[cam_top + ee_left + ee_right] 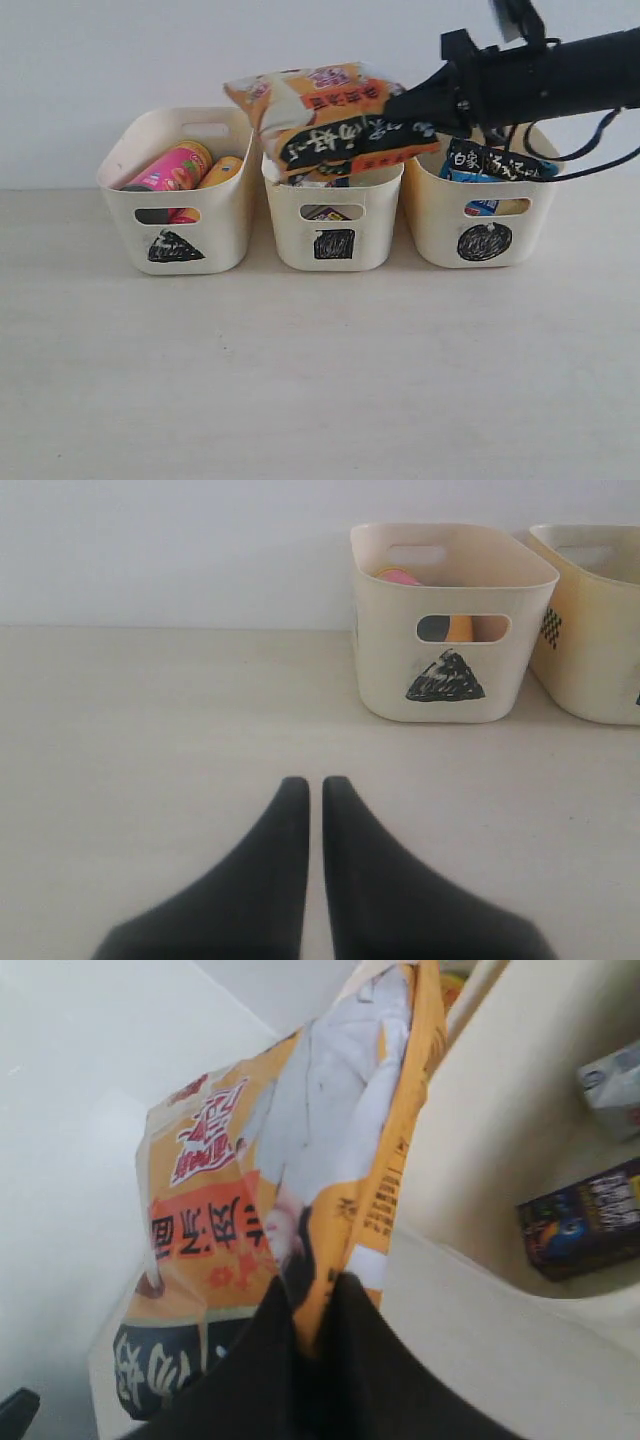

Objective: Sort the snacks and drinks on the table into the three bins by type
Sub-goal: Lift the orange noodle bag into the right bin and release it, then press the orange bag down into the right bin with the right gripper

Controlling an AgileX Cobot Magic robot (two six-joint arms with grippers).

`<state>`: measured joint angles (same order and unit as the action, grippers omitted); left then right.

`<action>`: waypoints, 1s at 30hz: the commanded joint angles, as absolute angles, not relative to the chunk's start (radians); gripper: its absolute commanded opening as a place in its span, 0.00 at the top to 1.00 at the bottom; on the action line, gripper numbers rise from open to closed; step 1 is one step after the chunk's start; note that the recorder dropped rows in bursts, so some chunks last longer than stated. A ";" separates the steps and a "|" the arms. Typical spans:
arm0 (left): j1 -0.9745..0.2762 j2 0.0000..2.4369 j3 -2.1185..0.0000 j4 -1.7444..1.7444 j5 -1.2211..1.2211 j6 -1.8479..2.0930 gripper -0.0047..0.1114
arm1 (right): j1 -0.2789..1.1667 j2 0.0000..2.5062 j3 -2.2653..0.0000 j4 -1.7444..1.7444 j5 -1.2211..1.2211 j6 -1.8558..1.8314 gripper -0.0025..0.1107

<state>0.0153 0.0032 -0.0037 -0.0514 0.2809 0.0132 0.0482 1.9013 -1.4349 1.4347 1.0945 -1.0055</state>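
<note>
Exterior view: three cream plastic bins stand in a row along the far edge of the pale worktop [300, 380]. The triangle-marked bin [225, 215] holds a pink chip tube [172, 168] and a yellow chip tube [222, 170]. The circle-marked bin [435, 225] holds a blue-and-black crinkly noodle packet [495, 162]. The right gripper [398, 106] is clamped on an orange-and-black crinkly noodle packet [320, 115], lifted over the square-marked bin [300, 235]. In that bin lie a dark purple box carton [580, 1220] and a white-and-blue box carton [612, 1088]. The left gripper [313, 785] has its fingers together on nothing, over bare worktop, well apart from the triangle-marked bin.
</note>
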 commanded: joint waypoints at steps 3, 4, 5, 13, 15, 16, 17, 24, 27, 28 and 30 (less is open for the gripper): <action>0.019 0.000 0.000 -0.052 0.278 0.019 0.92 | -0.074 1.886 -1.445 1.459 1.074 -1.004 0.98; 0.019 0.000 0.000 -0.052 0.278 0.019 0.92 | -0.087 1.886 -1.453 1.459 1.067 -1.004 0.98; 0.019 0.000 0.000 -0.052 0.278 0.019 0.92 | -0.099 1.886 -1.463 1.459 1.063 -1.004 0.98; 0.019 0.000 0.000 -0.052 0.278 0.019 0.92 | -0.119 1.886 -1.574 1.399 0.935 -0.971 0.98; 0.019 0.000 0.000 -0.052 0.278 0.019 0.92 | -0.119 1.886 -1.594 1.375 0.887 -0.969 0.98; 0.019 0.000 0.000 -0.052 0.278 0.019 0.92 | -0.119 1.886 -1.602 1.361 0.863 -0.965 0.98; 0.019 0.000 0.000 -0.052 0.278 0.019 0.92 | -0.119 1.886 -1.607 1.354 0.838 -0.965 0.98; 0.019 0.000 0.000 -0.052 0.278 0.019 0.92 | -0.119 1.932 -1.608 1.340 0.613 -1.031 0.98; 0.019 0.000 0.000 -0.052 0.278 0.019 0.92 | -0.119 1.973 -1.608 1.340 0.625 -1.067 0.98; 0.019 0.000 0.000 -0.052 0.278 0.019 0.92 | -0.119 1.986 -1.608 1.340 0.637 -1.081 0.98; 0.019 0.000 0.000 -0.052 0.278 0.019 0.92 | -0.119 1.995 -1.608 1.332 0.639 -1.098 0.98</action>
<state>0.0153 0.0032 -0.0037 -0.0514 0.2809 0.0132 -0.1143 1.9815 -1.6029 1.3429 0.6277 -1.0621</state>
